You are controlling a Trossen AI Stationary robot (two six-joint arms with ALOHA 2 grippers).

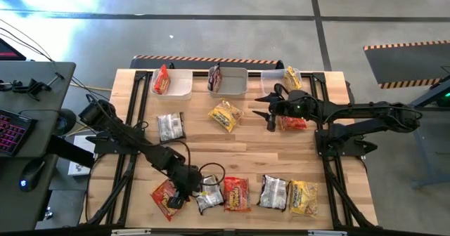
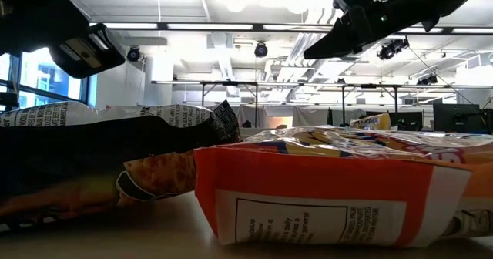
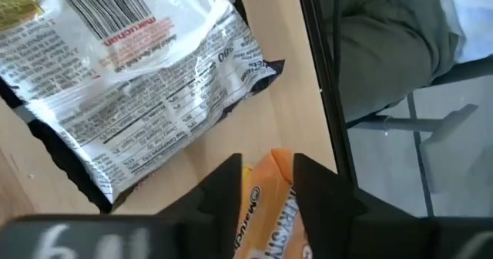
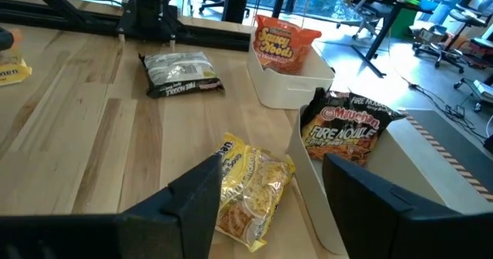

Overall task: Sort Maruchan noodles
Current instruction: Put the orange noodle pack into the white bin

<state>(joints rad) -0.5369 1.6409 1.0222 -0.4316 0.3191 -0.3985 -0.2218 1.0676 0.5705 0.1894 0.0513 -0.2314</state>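
Left wrist view alone shows left pincer (image 3: 266, 183) narrowly straddling an orange packet (image 3: 271, 213).

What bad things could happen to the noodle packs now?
The left gripper is closing over the edge of an orange packet, with a silver packet right next to it, so lifting might drag or nudge that neighbour. If it grips only the packet's edge, the packet might slip out. The right gripper hangs open near the middle bin and the yellow packet; moving down carelessly, it could bump the bin.
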